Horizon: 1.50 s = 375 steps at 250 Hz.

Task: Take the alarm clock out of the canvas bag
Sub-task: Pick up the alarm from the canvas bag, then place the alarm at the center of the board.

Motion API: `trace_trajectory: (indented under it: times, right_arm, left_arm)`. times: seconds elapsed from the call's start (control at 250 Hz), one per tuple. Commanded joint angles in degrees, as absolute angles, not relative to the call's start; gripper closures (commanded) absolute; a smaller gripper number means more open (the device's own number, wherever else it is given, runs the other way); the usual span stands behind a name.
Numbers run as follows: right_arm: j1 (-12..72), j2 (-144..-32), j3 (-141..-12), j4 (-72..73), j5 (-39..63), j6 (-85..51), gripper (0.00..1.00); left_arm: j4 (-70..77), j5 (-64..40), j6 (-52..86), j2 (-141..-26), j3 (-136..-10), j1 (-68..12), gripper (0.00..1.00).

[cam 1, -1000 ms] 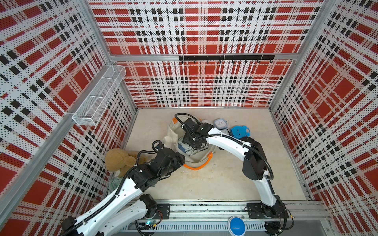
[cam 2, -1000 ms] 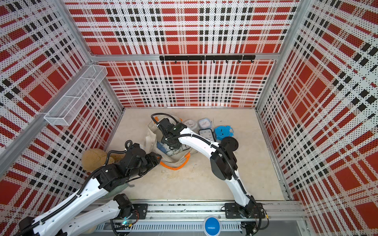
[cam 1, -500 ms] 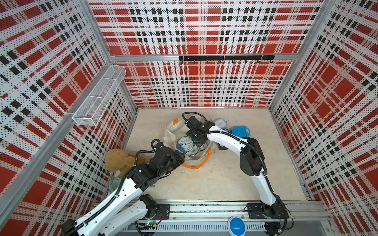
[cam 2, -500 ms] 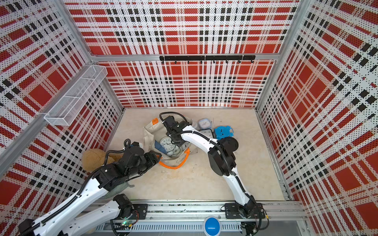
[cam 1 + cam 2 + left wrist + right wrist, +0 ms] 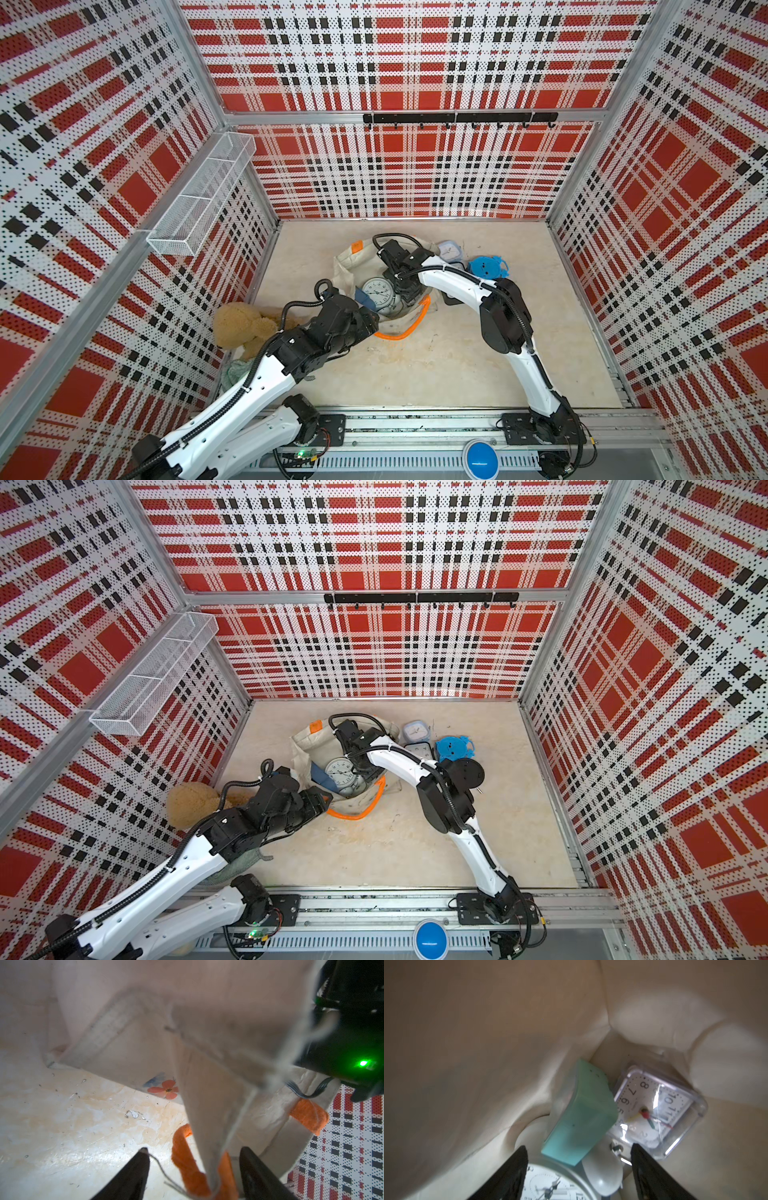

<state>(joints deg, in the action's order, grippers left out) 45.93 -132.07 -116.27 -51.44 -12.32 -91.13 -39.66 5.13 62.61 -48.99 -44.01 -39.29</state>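
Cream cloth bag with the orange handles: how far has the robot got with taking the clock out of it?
Done: the cream canvas bag has its mouth open, with its rim and orange strap between the fingers of the left hand.
In hand: the right hand is inside, open, over the round silver alarm clock.
Left: closing on it and lifting it out. A clear square clock and a mint-green block lie deeper inside.

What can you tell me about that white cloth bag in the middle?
The canvas bag is soft cream-white cloth with orange strap handles and an orange tab, plus a red flower print. It lies slumped on the table, mouth gaping, a round alarm clock showing inside. The right gripper reaches into it; the left gripper, jaws open, straddles its rim beside a handle.
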Motion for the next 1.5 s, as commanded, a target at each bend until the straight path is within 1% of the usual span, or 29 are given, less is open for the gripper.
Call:
trace_trajectory:
  times: [0.0, 0.144, 0.256, 0.364, 0.44, 0.548, 0.82, 1.072, 1.236, 1.352, 1.497]
  right_arm:
    - [44.6, -134.4, -117.2, -52.2, -15.6, -93.1, 0.24]
    - [44.6, -136.5, -118.7, -53.3, -16.0, -92.6, 0.32]
    - [44.6, -137.6, -119.0, -54.0, -16.2, -91.7, 0.4]
    - [44.6, -137.5, -118.2, -54.0, -16.4, -91.4, 0.51]
    - [44.6, -136.9, -117.7, -53.3, -16.8, -90.2, 0.61]
    - [44.6, -136.3, -117.6, -53.0, -17.0, -88.9, 0.66]
    - [44.9, -133.0, -116.0, -50.4, -16.1, -85.2, 0.68]
    - [46.4, -125.8, -116.7, -47.4, -17.9, -74.5, 0.68]
    - [47.3, -122.8, -120.0, -47.3, -17.7, -67.6, 0.67]
    - [47.6, -121.4, -122.5, -48.7, -15.7, -64.3, 0.67]
    - [48.0, -117.6, -121.6, -48.8, -13.0, -61.1, 0.66]
  left_arm:
    - [-38.5, 5.2, 62.0, -48.9, -45.0, -38.9, 0.29]
    - [-38.7, 5.2, 62.0, -48.7, -45.1, -38.8, 0.28]
    - [-38.9, 5.2, 62.0, -48.7, -45.1, -38.6, 0.28]
    - [-39.3, 5.3, 62.0, -48.4, -45.1, -38.4, 0.27]
    - [-39.4, 5.4, 62.0, -48.2, -45.1, -38.5, 0.27]
    - [-39.4, 5.7, 62.0, -48.1, -45.2, -38.5, 0.27]
    - [-40.0, 6.3, 61.7, -47.8, -46.1, -38.5, 0.26]
    - [-40.5, 7.5, 60.3, -47.6, -47.6, -38.5, 0.26]
    - [-42.7, 9.1, 57.0, -48.1, -51.6, -38.5, 0.26]
    - [-45.2, 11.0, 54.7, -47.9, -55.1, -38.5, 0.26]
    - [-48.3, 13.8, 51.7, -47.0, -59.7, -38.4, 0.25]
